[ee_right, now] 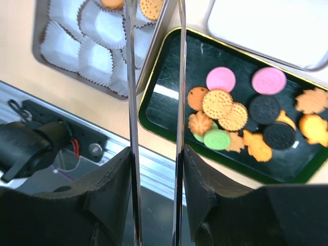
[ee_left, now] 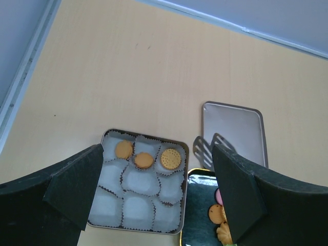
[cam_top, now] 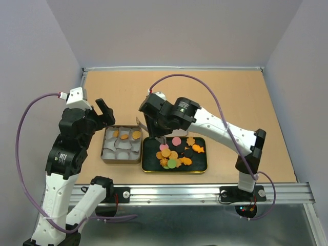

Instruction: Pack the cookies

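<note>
Right gripper [ee_right: 156,154] clamps open, empty tongs [ee_right: 131,77] over the tray's [ee_right: 169,115] edge, so you should swing sideways to the cookies [ee_right: 218,102] beside it and pinch one gently by its rim.

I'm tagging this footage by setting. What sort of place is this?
Probably a robotics lab test cell: a left arm and right arm bolted to an aluminium rail, plain walls boxing in a brown tabletop, and a staged tray of cookies beside a tin.
</note>
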